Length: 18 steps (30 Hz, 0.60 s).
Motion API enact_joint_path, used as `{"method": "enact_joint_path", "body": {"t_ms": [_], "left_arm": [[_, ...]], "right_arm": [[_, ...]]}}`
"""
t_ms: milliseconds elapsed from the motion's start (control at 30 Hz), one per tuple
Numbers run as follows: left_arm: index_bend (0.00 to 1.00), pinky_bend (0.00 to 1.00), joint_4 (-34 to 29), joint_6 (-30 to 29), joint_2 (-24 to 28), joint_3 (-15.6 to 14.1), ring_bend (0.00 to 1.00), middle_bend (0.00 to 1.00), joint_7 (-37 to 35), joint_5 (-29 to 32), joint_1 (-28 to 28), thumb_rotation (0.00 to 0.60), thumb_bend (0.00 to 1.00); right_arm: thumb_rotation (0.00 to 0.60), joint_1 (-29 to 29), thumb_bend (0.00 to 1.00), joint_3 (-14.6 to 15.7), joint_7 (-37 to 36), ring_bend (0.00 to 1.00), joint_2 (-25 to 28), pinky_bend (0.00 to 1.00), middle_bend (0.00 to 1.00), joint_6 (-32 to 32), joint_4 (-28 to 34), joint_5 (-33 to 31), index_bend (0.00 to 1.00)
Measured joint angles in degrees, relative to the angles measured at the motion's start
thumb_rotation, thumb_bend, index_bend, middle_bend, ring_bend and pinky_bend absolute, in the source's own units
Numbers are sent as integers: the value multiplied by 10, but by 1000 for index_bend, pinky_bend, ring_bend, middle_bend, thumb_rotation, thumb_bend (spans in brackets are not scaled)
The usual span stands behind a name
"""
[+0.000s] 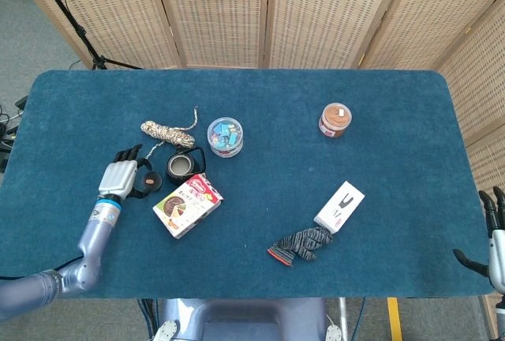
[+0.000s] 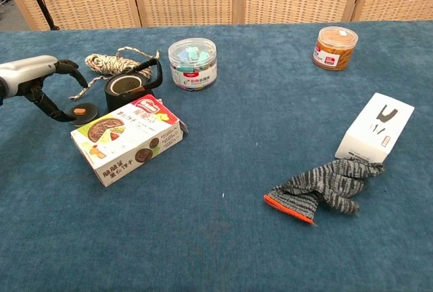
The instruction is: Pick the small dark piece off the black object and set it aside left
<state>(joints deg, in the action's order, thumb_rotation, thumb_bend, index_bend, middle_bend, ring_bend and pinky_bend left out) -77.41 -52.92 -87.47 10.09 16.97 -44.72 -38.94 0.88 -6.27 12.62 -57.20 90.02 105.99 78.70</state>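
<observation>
The table (image 1: pixel 410 222) has a dark blue cloth. On it lie a twine bundle (image 1: pixel 166 132), a black cup (image 1: pixel 181 167), a biscuit box (image 1: pixel 188 204), a clear jar (image 1: pixel 225 136), an orange jar (image 1: pixel 335 120), a white box (image 1: pixel 339 207) and a striped glove (image 1: pixel 300 245).

Bright, even light is falling from overhead (shadows staying soft and short); both views are showing sharp, glare-free.
</observation>
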Motion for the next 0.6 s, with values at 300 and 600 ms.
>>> {"method": "enact_joint_path", "body": {"t_ms": [300,600], "left_arm": [[0,0,-62,-34,50,-1,0,0,-19,-34,27,600,97],[0,0,-125,-136,125,-28,0,0,-119,-175,107,600,97]], "right_arm": [[600,0,0,2,1,0,0,0,0,1,1,6,0],[600,4,0,11,3,0,-1,0,0,8,6,26,0]]}}
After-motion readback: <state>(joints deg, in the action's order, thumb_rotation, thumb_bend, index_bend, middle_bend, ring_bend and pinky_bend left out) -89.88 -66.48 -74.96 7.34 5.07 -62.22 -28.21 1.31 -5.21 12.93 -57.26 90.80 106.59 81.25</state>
